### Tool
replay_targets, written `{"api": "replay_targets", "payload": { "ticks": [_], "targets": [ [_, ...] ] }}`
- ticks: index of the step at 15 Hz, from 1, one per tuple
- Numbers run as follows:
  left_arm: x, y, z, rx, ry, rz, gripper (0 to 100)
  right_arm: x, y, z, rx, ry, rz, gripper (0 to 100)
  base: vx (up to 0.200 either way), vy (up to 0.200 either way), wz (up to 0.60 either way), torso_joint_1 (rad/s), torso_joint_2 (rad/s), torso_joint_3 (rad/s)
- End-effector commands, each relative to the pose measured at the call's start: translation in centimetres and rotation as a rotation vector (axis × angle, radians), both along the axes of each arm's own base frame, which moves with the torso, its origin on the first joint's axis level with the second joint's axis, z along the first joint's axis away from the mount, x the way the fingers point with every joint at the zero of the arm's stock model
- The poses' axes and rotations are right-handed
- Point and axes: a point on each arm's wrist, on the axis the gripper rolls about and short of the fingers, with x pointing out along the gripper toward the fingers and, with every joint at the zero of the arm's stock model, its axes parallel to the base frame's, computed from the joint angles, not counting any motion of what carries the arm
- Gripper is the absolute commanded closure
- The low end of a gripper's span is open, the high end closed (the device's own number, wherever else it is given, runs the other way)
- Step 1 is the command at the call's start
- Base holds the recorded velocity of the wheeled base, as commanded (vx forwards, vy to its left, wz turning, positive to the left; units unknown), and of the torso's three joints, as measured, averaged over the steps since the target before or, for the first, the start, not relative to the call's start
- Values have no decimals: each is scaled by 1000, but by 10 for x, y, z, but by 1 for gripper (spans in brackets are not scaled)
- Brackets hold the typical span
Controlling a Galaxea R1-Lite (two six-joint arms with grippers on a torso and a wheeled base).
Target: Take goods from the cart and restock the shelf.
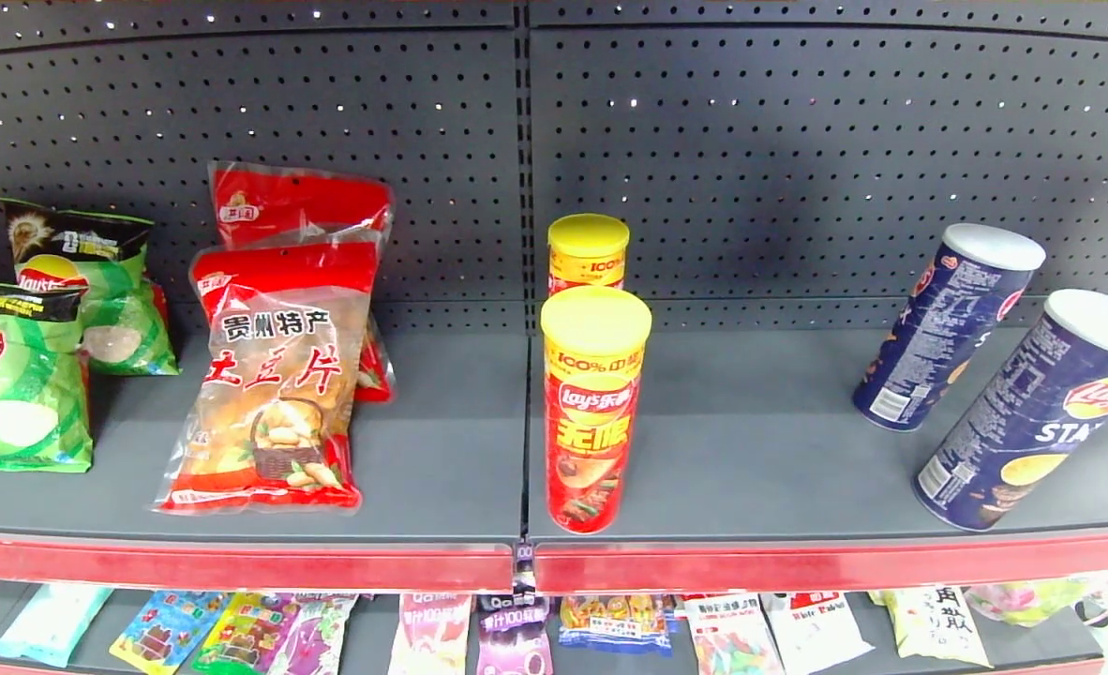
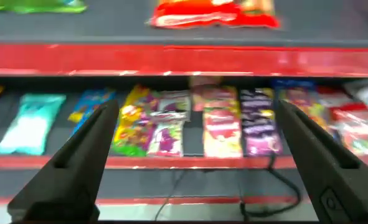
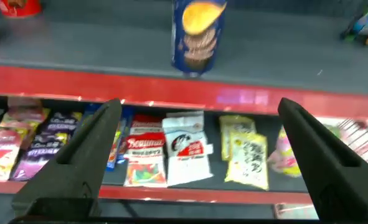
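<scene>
Red chip canister (image 1: 593,412) — likely light, stiff, slick (tips easily): take at mid-body. Left gripper (image 2: 196,107), right gripper (image 3: 200,102) — both spread, empty.

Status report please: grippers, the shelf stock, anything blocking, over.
Both open, holding nothing: left gripper, right gripper. On the shelf: red cans centre, blue cans right, bare deck between. Nothing blocking that deck.

- Shelf (image 1: 751,450): smooth, matt grey painted metal.
- Back panel (image 1: 779,141): matt dark sheet, punched with holes.
- Front strip (image 1: 798,567): glossy red plastic.
- Red bag (image 1: 268,375): shiny, crinkled plastic film, partly clear.
- Red tube (image 1: 590,441): glossy printed wrap, with a smooth yellow plastic lid (image 1: 595,319).
</scene>
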Motion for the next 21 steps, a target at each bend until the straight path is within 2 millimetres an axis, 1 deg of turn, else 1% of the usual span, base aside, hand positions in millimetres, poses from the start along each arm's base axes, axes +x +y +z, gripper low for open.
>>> {"api": "replay_targets", "payload": {
  "ticks": [1, 2, 4, 5, 6, 8, 9, 11, 12, 13, 16, 19, 21],
  "targets": [
    [2, -2, -6, -7, 23, 119, 0, -1, 0, -8, 51, -1, 0, 0, 0, 0, 0, 0, 0, 0],
    [2, -3, -5, -18, 28, 181, 0, -1, 0, -8, 59, -1, -10, 0, 0, 0, 0, 0, 0, 0],
    [1, -5, -6, -22, 23, 241, 0, 0, -1, -8, 59, 4, -24, 0, 0, 0, 0, 0, 0, 0],
    [-1, -5, -6, -25, -5, 224, 0, 0, -1, -8, 59, 1, -27, 0, 0, 0, 0, 0, 0, 0],
    [-10, -7, -10, -35, -95, 75, 0, 0, -1, -9, 61, -4, -56, 0, 0, 0, 0, 0, 0, 0],
    [-10, -11, -11, -51, -124, -76, 0, 1, -2, -11, 59, -3, -62, 0, 0, 0, 0, 0, 0, 0],
    [-8, -11, -12, -30, -146, -101, 0, 2, -1, -11, 57, -27, -49, 0, 0, 0, 0, 0, 0, 0],
    [-6, -11, -14, 27, -159, -89, 0, 6, -1, -17, 59, -35, -21, 0, 0, 0, 0, 0, 0, 0],
    [-4, -9, -15, 33, -187, -13, 0, 6, -1, -19, 67, -39, -21, 0, 0, 0, 0, 0, 0, 0],
    [-1, -9, -17, 23, -219, 9, 0, 6, -1, -19, 66, -38, -18, 0, 0, 0, 0, 0, 0, 0],
    [-1, -10, -17, -60, -229, -28, 0, 6, -1, -19, 64, -38, -13, 0, 0, 0, 0, 0, 0, 0],
    [1, -11, -20, 42, -245, -112, 0, 6, -1, -19, 64, -38, -15, 0, 0, 0, 0, 0, 0, 0],
    [1, -11, -23, 31, -218, -99, 0, 6, -1, -19, 64, -38, -15, 0, 0, 0, 0, 0, 0, 0]
  ]
}}
